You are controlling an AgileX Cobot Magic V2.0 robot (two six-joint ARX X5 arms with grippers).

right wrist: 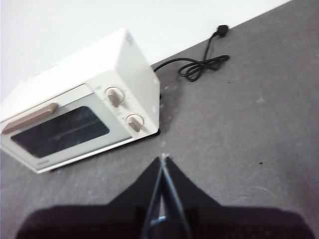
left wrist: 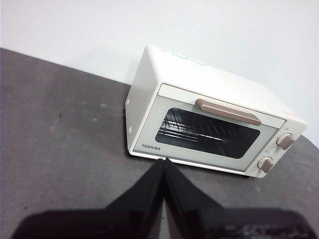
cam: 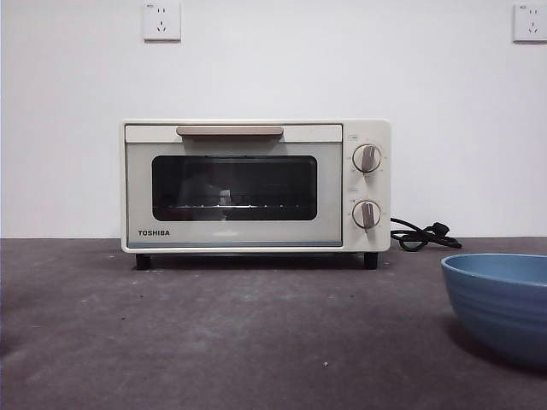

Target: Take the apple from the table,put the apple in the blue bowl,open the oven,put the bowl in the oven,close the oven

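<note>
Sitting squarely against a white wall in the front view, the oven is resting on the dark grey tabletop with its door shut, its beige bar handle running along the top of the door and its two round knobs stacked at the right side. A black cord is lying coiled on the tabletop just beside the oven's right end, and the blue bowl is standing nearer the camera at the right edge, partly cut off, well apart from the oven. Two wall sockets are showing high on the wall. No apple is appearing in any view. In the left wrist view, the left claw is hanging above bare tabletop in front of the oven, its jaws pressed together and gripping nothing. In the right wrist view, the right claw is hovering off the oven's knob end, its jaws likewise pressed together and empty, with the coiled cord lying beyond.
</note>
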